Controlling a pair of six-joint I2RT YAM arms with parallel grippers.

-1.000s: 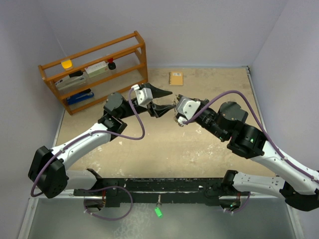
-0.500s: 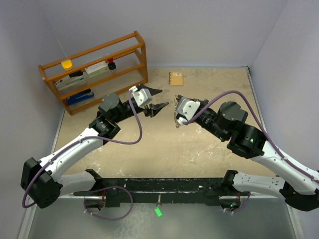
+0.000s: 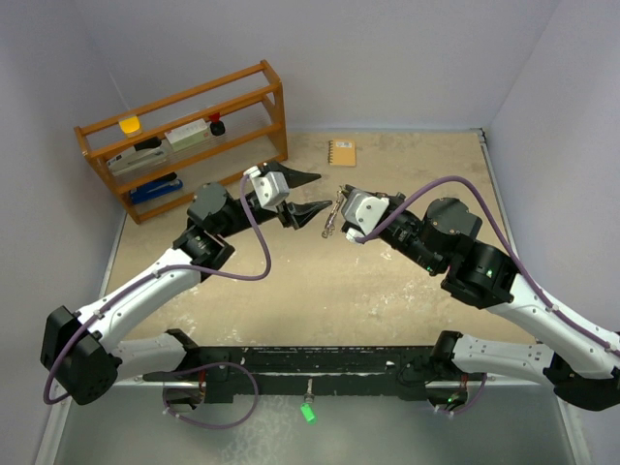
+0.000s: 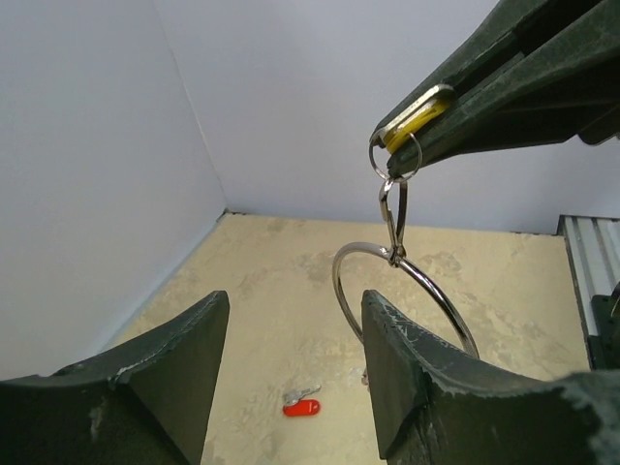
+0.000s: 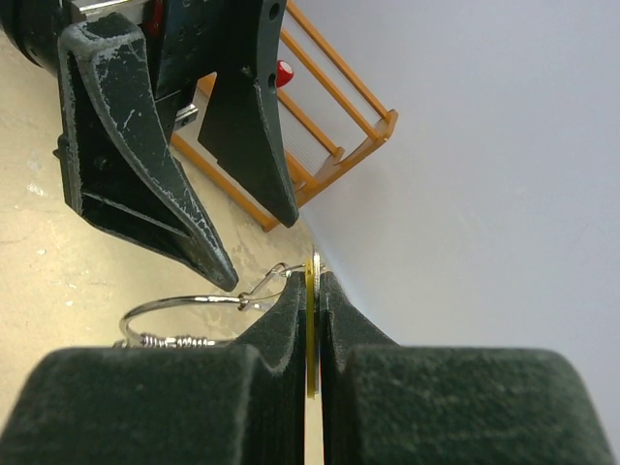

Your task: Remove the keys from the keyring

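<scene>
My right gripper (image 3: pixel 339 201) is shut on the pale yellow key head (image 4: pixel 417 114), held in the air. A small ring and clasp hang from it, and below them the big silver keyring (image 4: pixel 336 276), which also shows in the top view (image 3: pixel 332 221) and the right wrist view (image 5: pixel 185 300). My left gripper (image 3: pixel 310 192) is open and empty, just left of the ring and apart from it. In its wrist view the ring hangs past its right finger (image 4: pixel 407 368). A red-headed key (image 4: pixel 302 408) lies loose on the table below.
A wooden rack (image 3: pixel 184 136) with small items stands at the back left. A small orange notebook (image 3: pixel 341 152) lies near the back wall. Grey walls close in the sandy table (image 3: pixel 320 291) on three sides.
My left gripper has drawn back to the left, away from the right gripper and the ring. The ring now hangs from the right gripper alone and has shifted slightly left.
</scene>
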